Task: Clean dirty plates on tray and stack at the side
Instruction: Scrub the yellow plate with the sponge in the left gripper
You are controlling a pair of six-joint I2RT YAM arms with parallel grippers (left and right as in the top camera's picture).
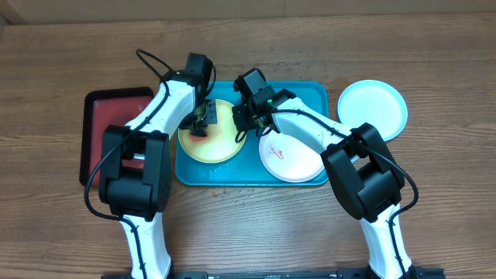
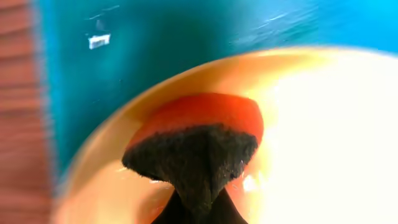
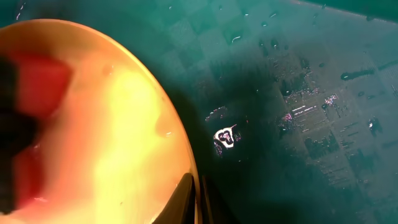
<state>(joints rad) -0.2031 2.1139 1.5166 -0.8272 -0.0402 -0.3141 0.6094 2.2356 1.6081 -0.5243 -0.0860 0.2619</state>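
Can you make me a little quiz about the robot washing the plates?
1. True or false: the pale blue plate lies off the teal tray, on the table.
2. Which plate is the sponge on? A: white. B: yellow-green plate. C: pale blue.
3. Fill in the gap: the right gripper pinches the yellow-green plate by its ____.

Key: 1 true; 2 B; 3 rim.

The desk (image 1: 54,232) was brown wood with grain running left to right, evenly lit; a paler tan strip (image 1: 248,6) lay along its far edge.
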